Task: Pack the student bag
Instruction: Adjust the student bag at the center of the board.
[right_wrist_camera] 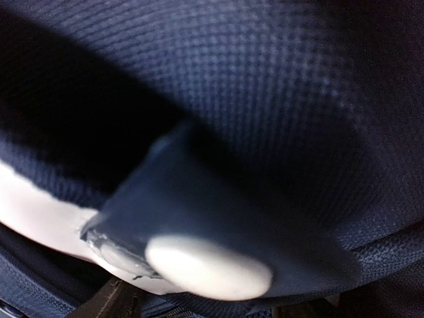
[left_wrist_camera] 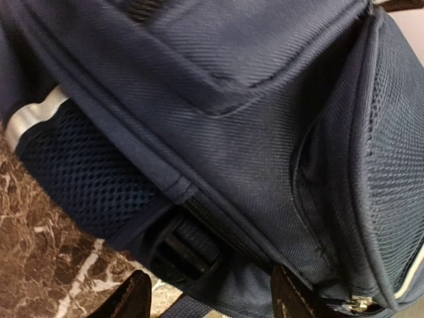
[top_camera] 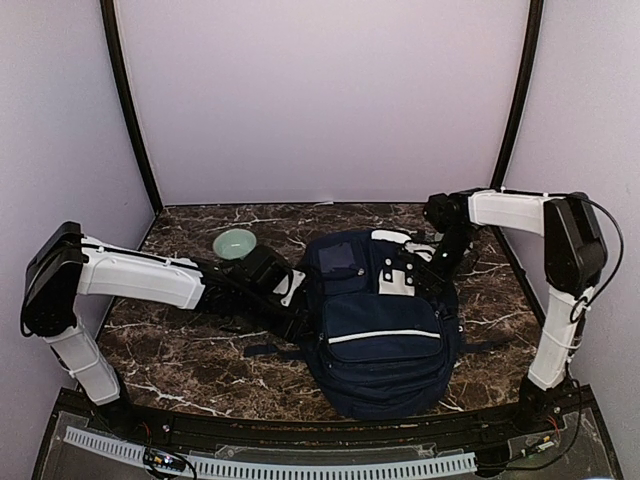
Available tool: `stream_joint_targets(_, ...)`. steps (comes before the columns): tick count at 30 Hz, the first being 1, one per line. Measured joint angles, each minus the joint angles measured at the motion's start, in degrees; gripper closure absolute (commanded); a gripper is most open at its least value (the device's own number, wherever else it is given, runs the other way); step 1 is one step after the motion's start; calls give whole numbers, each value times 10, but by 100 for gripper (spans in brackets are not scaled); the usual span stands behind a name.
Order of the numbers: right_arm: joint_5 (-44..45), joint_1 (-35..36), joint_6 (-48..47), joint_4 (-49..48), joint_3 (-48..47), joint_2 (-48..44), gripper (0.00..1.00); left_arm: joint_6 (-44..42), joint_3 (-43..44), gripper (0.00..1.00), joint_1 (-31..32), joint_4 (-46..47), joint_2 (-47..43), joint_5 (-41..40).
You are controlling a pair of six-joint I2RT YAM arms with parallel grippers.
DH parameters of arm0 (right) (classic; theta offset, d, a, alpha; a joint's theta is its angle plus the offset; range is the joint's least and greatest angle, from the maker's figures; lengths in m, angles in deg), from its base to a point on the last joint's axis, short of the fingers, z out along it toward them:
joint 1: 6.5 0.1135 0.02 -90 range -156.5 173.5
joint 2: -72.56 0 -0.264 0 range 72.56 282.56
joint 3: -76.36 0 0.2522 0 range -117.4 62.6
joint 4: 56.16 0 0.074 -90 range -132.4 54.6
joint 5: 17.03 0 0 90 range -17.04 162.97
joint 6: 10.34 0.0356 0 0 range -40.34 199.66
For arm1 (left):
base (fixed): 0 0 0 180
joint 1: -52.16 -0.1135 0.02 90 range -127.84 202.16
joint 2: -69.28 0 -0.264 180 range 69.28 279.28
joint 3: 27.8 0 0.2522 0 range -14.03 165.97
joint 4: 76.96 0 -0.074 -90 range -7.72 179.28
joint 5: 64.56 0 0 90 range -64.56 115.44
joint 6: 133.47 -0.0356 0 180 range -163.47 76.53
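The bag (top_camera: 380,370) lies flat on the table (top_camera: 180,350), right of the middle and close to the near edge. Its front faces up and its top end points toward the back wall. A white stripe (top_camera: 385,336) runs across the front pocket, and a white patch (top_camera: 392,275) sits higher up, near the top end. Dark straps stick out from under it on both sides.

The left gripper (left_wrist_camera: 212,301) is at the bag's left side, low to the table. In the left wrist view its fingers (left_wrist_camera: 132,298) stand well apart. The bag's left side fills the space beyond them, with a mesh pocket (left_wrist_camera: 86,179), a zip (left_wrist_camera: 212,222) and a black buckle (left_wrist_camera: 179,245) tucked under the seam. The right-hand finger looks to be against the fabric. Nothing is pinched between the two.

The right gripper (top_camera: 437,258) is pressed in at the bag's top right corner, just beside the patch. Its wrist view is filled with blurred navy cloth and a white shape (right_wrist_camera: 209,268), so I cannot tell how far its fingers are apart or whether they have hold of anything.

A pale green bowl (top_camera: 235,242) stands on the table left of the bag's top end, just behind the left arm and apart from the bag.
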Motion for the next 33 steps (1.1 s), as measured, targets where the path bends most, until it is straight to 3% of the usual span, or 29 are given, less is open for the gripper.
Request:
stream_joint_targets(10,-15,22,0,16,-212,167,43,35,-34,39,59,60,7,-10)
stream_joint_targets(15,-34,23,11,-5,-247,185,39,33,-9,40,104,62,40,-40)
stream_joint_targets(19,-26,22,16,-34,-212,146,35,32,-12,40,116,60,32,-63)
stream_joint_targets(24,-37,29,14,-56,-151,28,34,26,-66,42,117,84,-34,-73)
stream_joint_targets(28,-60,60,5,-61,-138,-50,38,28,-115,42,119,135,-91,-77)
stream_joint_targets(33,-104,129,-8,-71,-117,-66,53,56,-139,49,123,201,-107,-87)
